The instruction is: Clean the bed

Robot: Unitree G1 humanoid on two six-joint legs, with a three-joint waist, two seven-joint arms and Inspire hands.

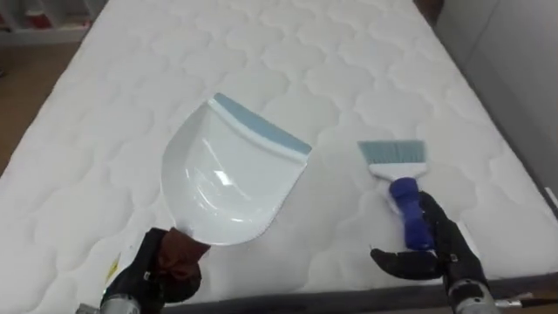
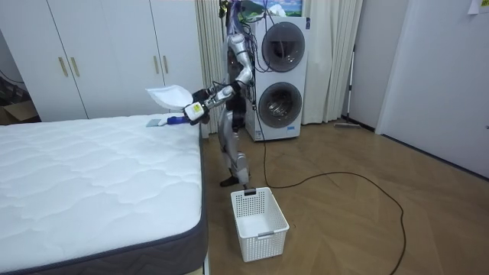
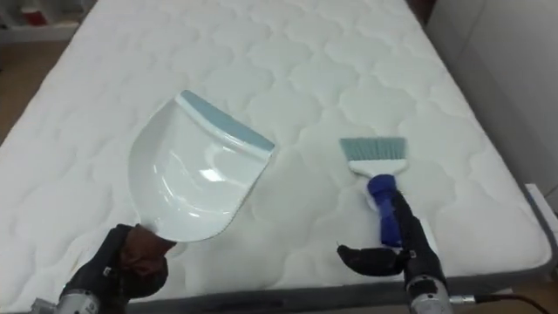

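Left eye view: the white quilted bed [image 1: 113,105] runs from edge to edge; the left hand [image 1: 161,270], at 7 o'clock, has its fingers clamped round the handle of a white dustpan [image 1: 231,179], and that handle is mostly hidden in the grip; the pan's pale blue lip points toward 1 o'clock. At 3 o'clock of the pan lies a brush [image 1: 397,170], bristles toward 12 o'clock on the mattress; the right hand [image 1: 436,249] has its fingers open beside the blue handle.

Room view: the robot stands at the bed's far corner with both arms reaching over the mattress; the dustpan is raised above the bed; whether the bristles touch the mattress I cannot tell. A white basket [image 2: 260,221] sits on the wooden floor at 5 o'clock of the robot; stacked washing machines [image 2: 281,80] stand behind it, wardrobes [image 2: 99,53] at 9 o'clock.
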